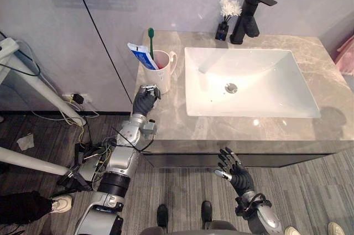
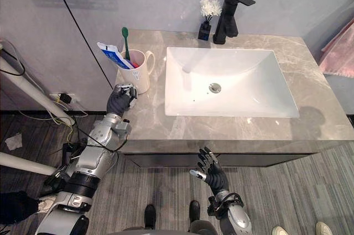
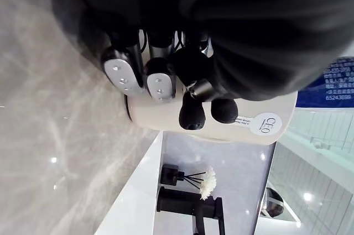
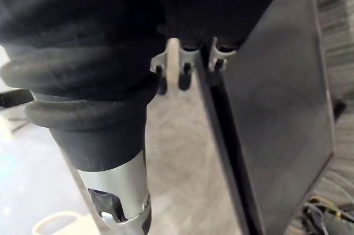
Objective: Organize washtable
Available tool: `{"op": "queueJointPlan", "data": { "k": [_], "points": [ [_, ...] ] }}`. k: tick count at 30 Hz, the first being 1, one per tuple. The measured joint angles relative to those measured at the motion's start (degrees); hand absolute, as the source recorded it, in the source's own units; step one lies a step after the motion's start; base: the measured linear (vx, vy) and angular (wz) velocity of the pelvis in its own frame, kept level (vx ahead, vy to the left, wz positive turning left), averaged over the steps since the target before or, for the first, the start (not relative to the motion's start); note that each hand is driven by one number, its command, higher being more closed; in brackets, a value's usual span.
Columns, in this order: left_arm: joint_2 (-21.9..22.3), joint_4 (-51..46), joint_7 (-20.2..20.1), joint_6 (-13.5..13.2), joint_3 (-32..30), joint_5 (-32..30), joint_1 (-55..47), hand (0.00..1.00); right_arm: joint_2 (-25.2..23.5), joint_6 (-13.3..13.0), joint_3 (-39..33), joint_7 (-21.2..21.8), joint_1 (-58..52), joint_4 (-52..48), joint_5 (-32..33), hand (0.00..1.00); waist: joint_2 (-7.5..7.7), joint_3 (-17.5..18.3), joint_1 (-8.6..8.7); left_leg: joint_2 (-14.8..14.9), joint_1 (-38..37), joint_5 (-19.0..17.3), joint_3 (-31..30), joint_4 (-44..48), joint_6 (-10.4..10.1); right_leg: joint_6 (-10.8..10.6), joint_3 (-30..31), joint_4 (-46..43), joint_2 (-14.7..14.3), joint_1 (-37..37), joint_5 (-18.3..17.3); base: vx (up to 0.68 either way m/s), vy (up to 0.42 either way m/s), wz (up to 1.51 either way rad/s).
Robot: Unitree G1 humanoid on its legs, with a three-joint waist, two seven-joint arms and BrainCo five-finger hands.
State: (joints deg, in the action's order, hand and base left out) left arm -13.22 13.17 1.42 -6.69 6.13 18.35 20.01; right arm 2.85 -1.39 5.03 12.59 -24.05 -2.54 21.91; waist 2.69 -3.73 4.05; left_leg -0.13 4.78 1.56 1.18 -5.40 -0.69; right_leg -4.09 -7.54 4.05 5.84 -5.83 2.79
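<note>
**Where the mug (image 1: 163, 74) stands**

While my left hand (image 1: 145, 101) rests with fingers curled against the cream mug's lower wall, gripping nothing, the mug stands at the left end of the counter (image 1: 177, 127), beside the sink (image 1: 249, 102). It holds a green toothbrush (image 1: 150, 38) and a toothpaste tube (image 1: 139, 55). My right hand (image 1: 237, 173) hangs spread wide before the front edge.

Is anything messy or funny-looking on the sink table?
Nothing is spilled or broken. The mug stands upright but close to the left edge of the counter, with the toothpaste tube leaning out over its rim beside the green toothbrush. A crumpled paper lies on the floor.
</note>
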Motion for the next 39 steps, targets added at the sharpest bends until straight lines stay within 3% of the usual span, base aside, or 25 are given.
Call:
{"op": "queueJointPlan", "data": {
  "k": [14, 39],
  "points": [
    [-1.82, 0.93, 0.22, -0.01, 0.03, -0.59, 6.36, 1.0, 0.03, -0.47, 0.03, 0.0, 1.21, -0.07, 0.03, 0.0, 1.43, -2.58, -0.08, -0.03, 1.44, 0.03, 0.34, 0.02, -0.03, 0.03, 0.2, -0.08, 0.06, -1.61, 0.05, 0.0, 0.0, 0.0],
    [-7.98, 5.54, 3.25, -0.09, 0.65, -1.17, 20.41, 1.0, 0.86, -1.17, -0.04, -0.09, 2.43, -3.37, 0.1, 0.0, 0.99, -7.72, 0.11, -0.09, 4.04, 0.03, 0.89, 0.06, 0.03, 0.26, 1.35, 0.19, 0.01, -4.47, 0.32, 0.0, 0.0, -0.01]
  ]
}}
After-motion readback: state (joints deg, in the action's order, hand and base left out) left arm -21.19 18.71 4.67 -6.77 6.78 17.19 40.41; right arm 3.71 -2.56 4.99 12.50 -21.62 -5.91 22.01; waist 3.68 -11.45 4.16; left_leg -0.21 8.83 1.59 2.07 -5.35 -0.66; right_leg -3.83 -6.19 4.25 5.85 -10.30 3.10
